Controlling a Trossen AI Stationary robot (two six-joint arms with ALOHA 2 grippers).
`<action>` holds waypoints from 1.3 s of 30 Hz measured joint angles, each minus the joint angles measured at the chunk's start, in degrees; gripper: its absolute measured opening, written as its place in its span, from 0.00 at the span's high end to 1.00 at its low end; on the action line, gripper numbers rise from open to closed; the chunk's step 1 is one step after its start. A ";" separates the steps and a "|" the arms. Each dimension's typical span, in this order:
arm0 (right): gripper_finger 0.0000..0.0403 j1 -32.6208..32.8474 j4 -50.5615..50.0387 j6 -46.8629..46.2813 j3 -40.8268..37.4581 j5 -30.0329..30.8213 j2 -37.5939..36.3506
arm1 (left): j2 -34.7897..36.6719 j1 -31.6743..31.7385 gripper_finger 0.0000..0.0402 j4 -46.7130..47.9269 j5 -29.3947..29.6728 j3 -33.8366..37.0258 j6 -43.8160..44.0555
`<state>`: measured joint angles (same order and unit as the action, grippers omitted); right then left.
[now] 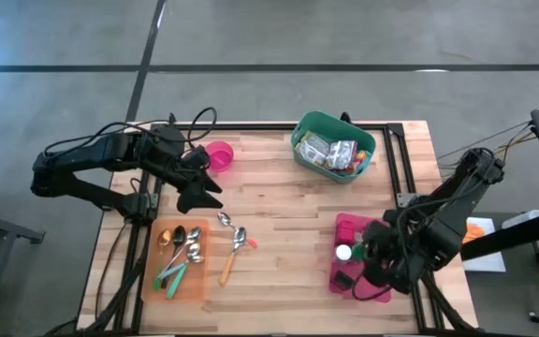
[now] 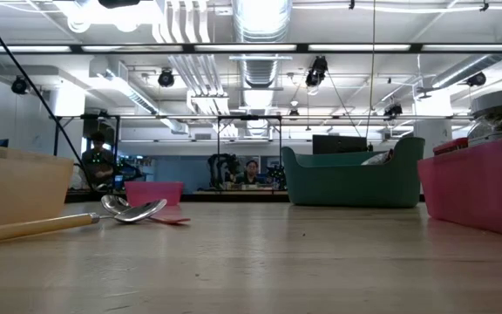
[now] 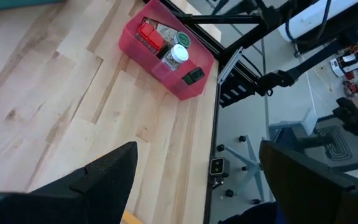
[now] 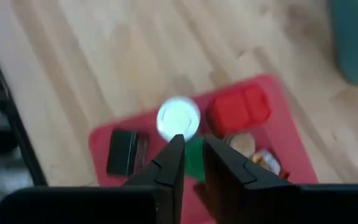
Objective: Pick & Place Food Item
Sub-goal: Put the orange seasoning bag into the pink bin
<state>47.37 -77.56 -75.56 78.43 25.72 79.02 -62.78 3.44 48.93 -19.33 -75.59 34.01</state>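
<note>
A pink bin stands at the table's right, near the front. In it are a white-lidded jar, a red box, a black packet and other small food items. My right gripper hangs above the bin, pointing steeply down. Its fingers are shut to a narrow gap with nothing between them. A teal basket of food packets stands at the back, right of the middle. My left gripper waits open above the table's left half, holding nothing. Neither gripper shows in the low view.
An orange tray with utensils lies near the front left. Two spoons lie beside it on the wood. A pink cup stands at the back, left of the middle. Bare wood lies between the tray and the pink bin.
</note>
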 joint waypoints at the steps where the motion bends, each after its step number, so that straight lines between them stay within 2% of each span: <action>1: 0.84 0.00 -0.01 1.24 0.28 -1.59 0.66 | 0.01 0.00 0.15 0.00 0.00 0.00 -0.08; 5: 0.74 0.19 -0.11 6.10 1.10 -7.48 3.38 | 0.00 0.00 0.15 0.00 0.00 0.00 -0.14; 10: 0.60 0.36 -1.46 10.76 1.58 -12.11 6.85 | 0.02 0.00 0.15 0.02 0.00 0.00 -0.14; 13: 0.54 0.51 -3.99 11.31 1.89 -14.17 9.00 | 0.00 0.00 0.15 0.02 0.00 0.00 -0.14; 19: 0.52 4.01 -5.94 21.29 1.80 -14.03 13.58 | 0.00 0.00 0.15 0.03 0.54 0.00 -0.12; 25: 0.52 6.52 -9.33 27.00 1.09 -12.55 19.55 | 0.00 0.00 0.15 0.09 0.87 0.00 -0.82; 32: 0.52 7.70 -8.97 25.32 0.68 -11.75 24.49 | 0.00 0.00 0.15 0.24 0.88 0.00 -2.63; 39: 0.52 7.94 -6.58 20.29 -1.02 -10.98 25.23 | 0.00 0.00 0.15 0.26 0.89 0.00 -3.62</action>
<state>55.31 -84.14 -55.27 77.41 14.74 104.25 -62.78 3.44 49.19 -18.44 -75.59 30.38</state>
